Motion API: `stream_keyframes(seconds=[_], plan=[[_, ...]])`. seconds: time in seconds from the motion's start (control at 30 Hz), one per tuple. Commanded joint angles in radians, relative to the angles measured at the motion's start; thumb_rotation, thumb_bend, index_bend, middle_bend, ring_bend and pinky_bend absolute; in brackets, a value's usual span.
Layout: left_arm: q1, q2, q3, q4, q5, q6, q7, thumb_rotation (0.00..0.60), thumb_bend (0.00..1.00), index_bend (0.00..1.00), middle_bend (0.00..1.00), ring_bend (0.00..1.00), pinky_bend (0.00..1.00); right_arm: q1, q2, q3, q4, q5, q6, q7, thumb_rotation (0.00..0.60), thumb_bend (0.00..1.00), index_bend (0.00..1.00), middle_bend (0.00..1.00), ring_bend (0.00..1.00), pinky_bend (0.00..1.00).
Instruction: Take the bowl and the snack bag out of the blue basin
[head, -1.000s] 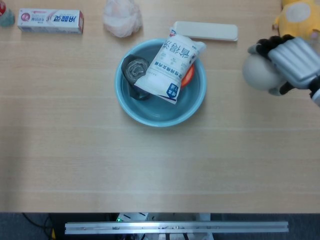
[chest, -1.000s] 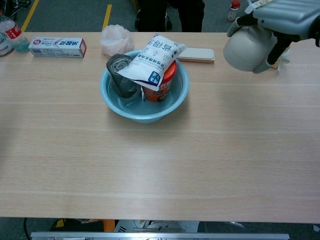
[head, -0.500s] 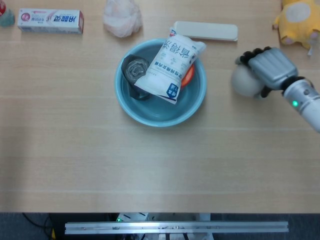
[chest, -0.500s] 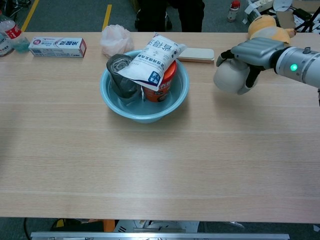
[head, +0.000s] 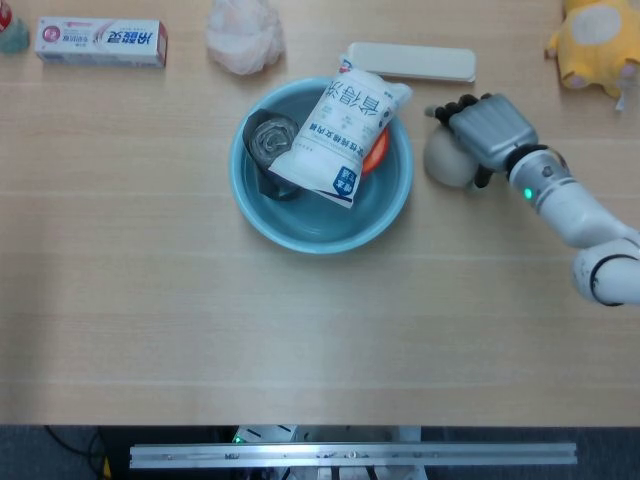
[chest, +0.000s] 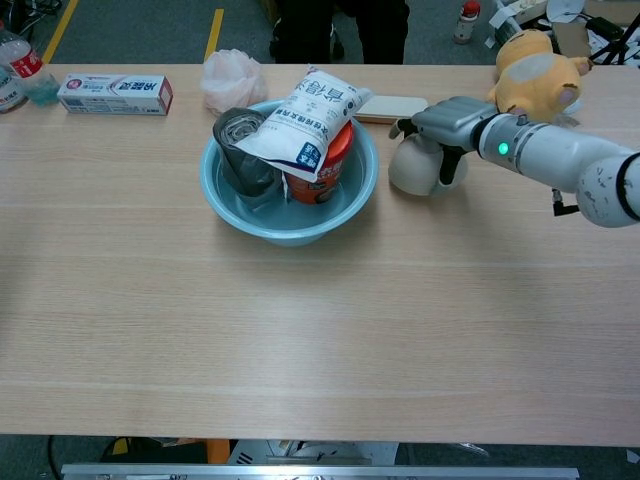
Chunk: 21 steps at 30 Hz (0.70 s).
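We see the right hand (head: 487, 130) just to the right of the blue basin (head: 262, 212), its fingers (head: 447, 108) wrapped over a pale round bowl (head: 445, 163) that it holds low at the bench (head: 300, 330). In the chest view the bowl (chest: 412, 168) sits right beside the basin's rim (chest: 362, 196), outside it. The snack bag (head: 345, 132) lies tilted inside the basin, resting across an orange cup (head: 376, 153) and a crumpled grey pouch (head: 272, 148). Behind the basin lie a cream flat case (head: 412, 62) and a pink plastic bag (head: 243, 36); a toothpaste box (head: 101, 42) is at the far left and a yellow plush toy (head: 598, 42) at the far right. We cannot find the left hand in either view.
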Motion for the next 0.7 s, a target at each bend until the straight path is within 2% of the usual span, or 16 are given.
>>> stream_keyframes(seconds=[0.03,0.33,0.4,0.63,0.7], plan=[[0.000,-0.001,0.000,0.000,0.000,-0.002,0.001,0.600,0.26,0.25,0.22,0.21,0.25,0.008,-0.006,0.005,0.007,0.018,-0.013,-0.009,0.600,0.06,0.02,0.14,0.10,0.22],[-0.001,-0.001,-0.001,0.002,0.001,-0.002,0.000,0.600,0.26,0.25,0.22,0.21,0.24,0.008,0.069,0.017,-0.078,0.035,0.008,-0.018,0.600,0.02,0.00,0.08,0.05,0.17],[0.000,0.000,-0.001,0.003,0.002,0.001,-0.001,0.600,0.26,0.25,0.22,0.21,0.24,0.002,0.112,0.030,-0.138,0.014,0.032,-0.003,0.600,0.02,0.00,0.08,0.04,0.17],[0.001,0.005,-0.005,0.000,-0.005,0.002,0.003,0.600,0.26,0.25,0.22,0.21,0.24,-0.028,0.363,0.087,-0.459,-0.157,0.140,0.064,0.600,0.02,0.00,0.08,0.04,0.17],[0.000,0.004,-0.005,-0.001,-0.004,0.001,0.005,0.600,0.26,0.25,0.22,0.21,0.24,-0.029,0.409,0.102,-0.511,-0.192,0.152,0.081,0.600,0.02,0.00,0.09,0.04,0.17]])
